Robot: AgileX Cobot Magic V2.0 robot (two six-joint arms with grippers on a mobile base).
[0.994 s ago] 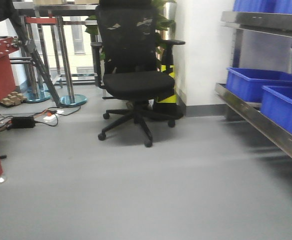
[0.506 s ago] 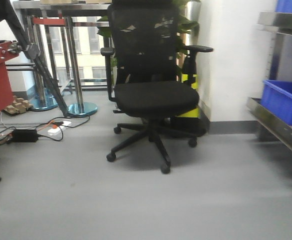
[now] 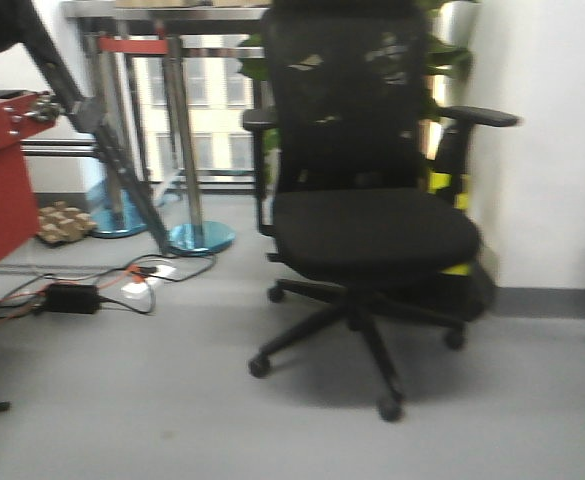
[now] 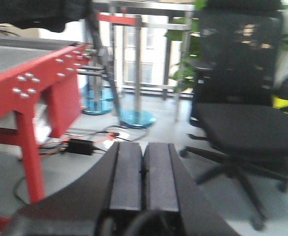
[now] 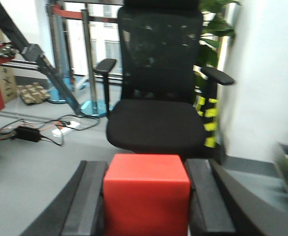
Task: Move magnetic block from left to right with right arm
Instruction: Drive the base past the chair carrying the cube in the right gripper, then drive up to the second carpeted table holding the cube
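Note:
The magnetic block (image 5: 146, 194), a plain red cube, fills the bottom middle of the right wrist view. My right gripper (image 5: 146, 169) is shut on it, one black finger against each side. It hangs in the air above the grey floor, facing a black office chair (image 5: 156, 88). In the left wrist view my left gripper (image 4: 144, 147) is shut with nothing held, its two pads pressed together. Neither gripper shows in the front view.
The black office chair (image 3: 372, 210) stands close ahead, by a white wall (image 3: 552, 150). A red metal table (image 4: 20, 73) is at the left. Cables and a power brick (image 3: 70, 297) lie on the floor, with chrome posts (image 3: 182, 130) behind.
The front view has swung to the left and closer to the chair. The blue bins and steel shelf at the right have passed out of view.

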